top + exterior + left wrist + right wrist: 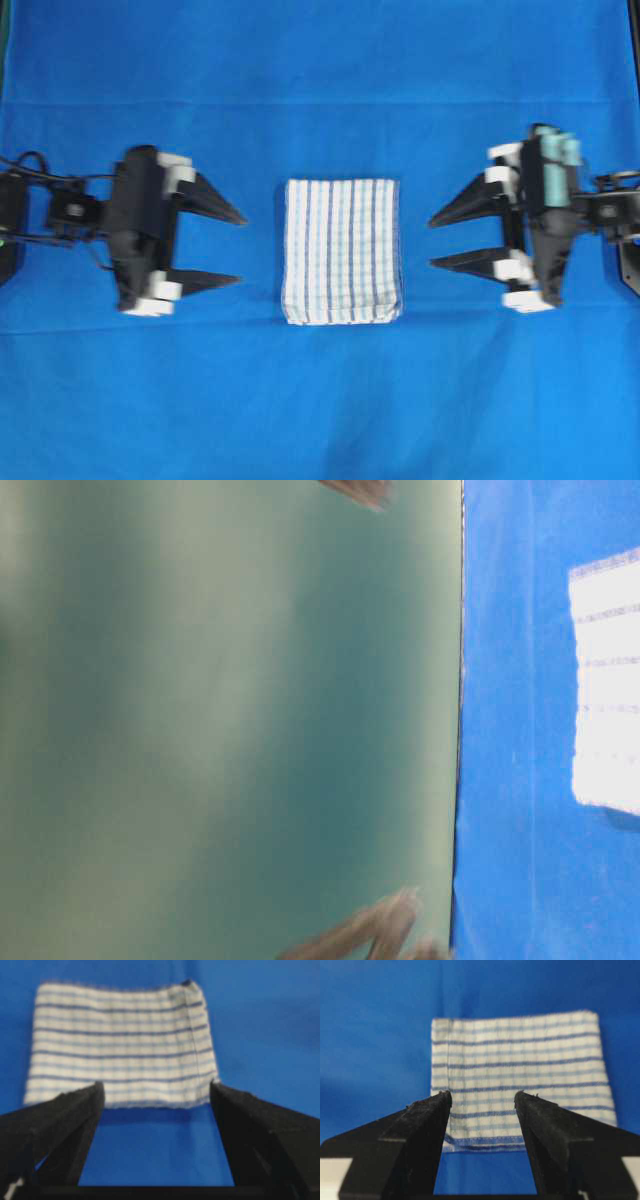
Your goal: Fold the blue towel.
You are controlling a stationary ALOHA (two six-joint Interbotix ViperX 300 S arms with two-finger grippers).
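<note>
The blue towel point(341, 250) lies folded into a compact stack mid-surface on the blue tablecloth point(320, 80); the left gripper point(232, 247) and right gripper point(440, 241) flank it, clear, jaws spread wide and empty, so the folding looks finished.

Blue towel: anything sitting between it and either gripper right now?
Nothing visible. The blue towel lies folded on the tablecloth, with only bare cloth between it and the open left gripper and open right gripper.
</note>
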